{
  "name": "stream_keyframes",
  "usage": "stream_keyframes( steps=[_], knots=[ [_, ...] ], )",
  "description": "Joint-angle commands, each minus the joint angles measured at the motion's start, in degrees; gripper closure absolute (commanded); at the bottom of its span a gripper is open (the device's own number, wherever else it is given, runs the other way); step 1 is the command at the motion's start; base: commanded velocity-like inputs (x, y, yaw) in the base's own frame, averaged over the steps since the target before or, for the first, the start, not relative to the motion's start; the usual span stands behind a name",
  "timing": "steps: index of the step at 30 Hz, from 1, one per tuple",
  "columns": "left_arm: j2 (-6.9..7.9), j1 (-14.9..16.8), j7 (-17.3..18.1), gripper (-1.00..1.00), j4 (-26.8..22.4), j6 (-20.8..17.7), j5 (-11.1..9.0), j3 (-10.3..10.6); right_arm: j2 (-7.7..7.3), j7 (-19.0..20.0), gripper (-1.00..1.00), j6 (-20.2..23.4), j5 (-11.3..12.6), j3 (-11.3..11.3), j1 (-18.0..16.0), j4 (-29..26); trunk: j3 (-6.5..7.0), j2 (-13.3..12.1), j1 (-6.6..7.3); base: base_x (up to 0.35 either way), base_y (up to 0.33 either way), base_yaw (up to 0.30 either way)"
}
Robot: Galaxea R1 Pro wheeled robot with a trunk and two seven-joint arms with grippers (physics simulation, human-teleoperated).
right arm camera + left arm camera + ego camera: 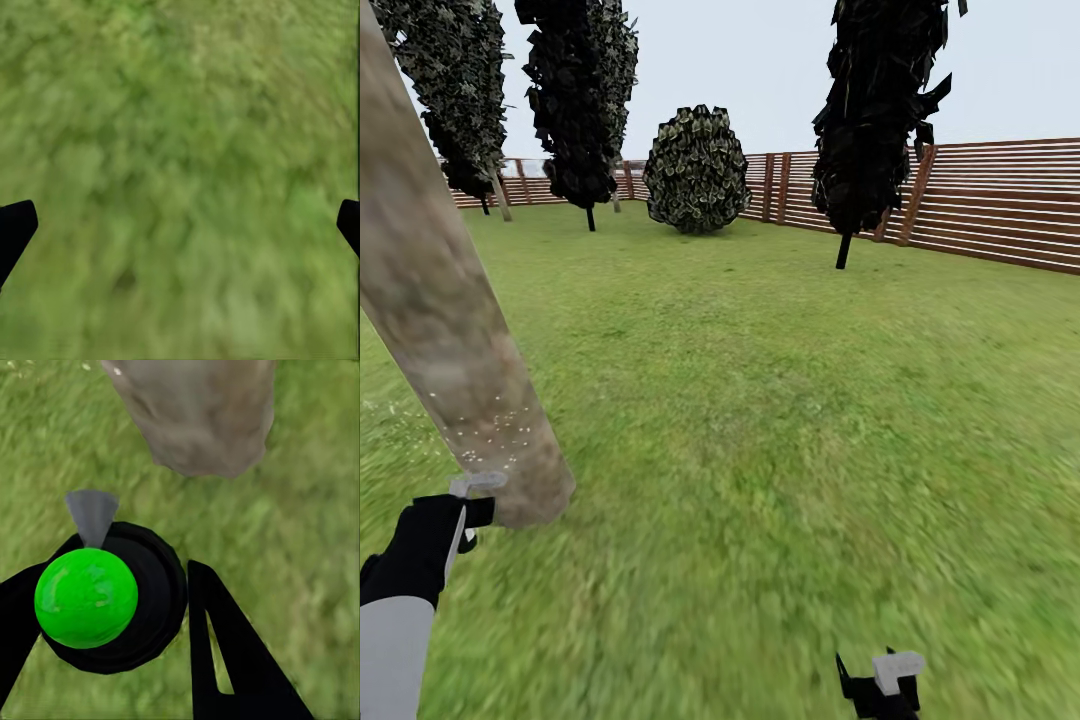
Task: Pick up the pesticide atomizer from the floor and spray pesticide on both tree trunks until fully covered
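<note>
A thick mottled beige-grey tree trunk (450, 330) leans across the left of the head view, its base on the grass. Pale pesticide specks (495, 432) dot its lower bark. My left gripper (458, 522) is shut on the pesticide atomizer (86, 598), a black round body with a bright green top. Its grey nozzle (478, 483) points at the trunk's base (199, 416) from close by. Low at the head view's right, my right gripper (885, 685) hangs over bare grass; it is open (180, 225), with nothing between its fingers.
Green lawn (790, 400) spreads ahead and to the right. Dark narrow trees (580, 100) (880, 110) and a round bush (696, 170) stand at the far side. A brown slatted fence (1000, 200) closes the back.
</note>
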State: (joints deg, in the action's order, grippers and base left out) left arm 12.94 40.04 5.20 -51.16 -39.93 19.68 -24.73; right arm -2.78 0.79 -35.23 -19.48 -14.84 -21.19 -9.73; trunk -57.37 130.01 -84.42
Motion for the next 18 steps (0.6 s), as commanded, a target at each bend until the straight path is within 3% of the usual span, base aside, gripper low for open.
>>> stream_keyframes(
  steps=[1, 5, 10, 15, 18],
  knots=[
    [0.78, -0.03, 0.57, 1.00, 0.01, -0.04, -0.43, -0.06, 0.03, 0.00, -1.00, -0.01, -0.02, -0.01, 0.00, -0.33, 0.00, 0.00, 0.00, 0.000, 0.000, 0.000],
    [1.99, 0.05, 2.50, 1.00, -0.79, -0.29, -0.37, 0.16, 0.04, 0.00, -1.00, -0.01, -0.02, 0.04, 0.00, -0.50, -0.01, 0.00, 0.00, 0.000, 0.000, 0.043],
    [1.23, -0.03, 2.78, 1.00, -3.73, -1.45, -0.41, 0.54, 0.06, 0.00, -1.00, -0.01, -0.11, 0.08, 0.00, -0.46, -0.18, 0.00, 0.00, 0.000, 0.000, 0.216],
    [1.04, -0.05, 2.86, 1.00, -6.18, -2.06, -0.51, 4.44, 0.06, 0.00, -1.00, -0.01, -0.20, 0.16, 0.00, -0.46, -0.41, 0.00, 0.00, 0.000, 0.000, 0.241],
    [0.43, -0.22, 2.83, 1.00, -8.80, -5.73, -0.51, 5.48, 0.06, 0.00, -1.00, -0.01, -0.21, 0.16, 0.00, -0.46, -0.58, 0.00, 0.00, 0.054, -0.027, 0.228]
  ],
)
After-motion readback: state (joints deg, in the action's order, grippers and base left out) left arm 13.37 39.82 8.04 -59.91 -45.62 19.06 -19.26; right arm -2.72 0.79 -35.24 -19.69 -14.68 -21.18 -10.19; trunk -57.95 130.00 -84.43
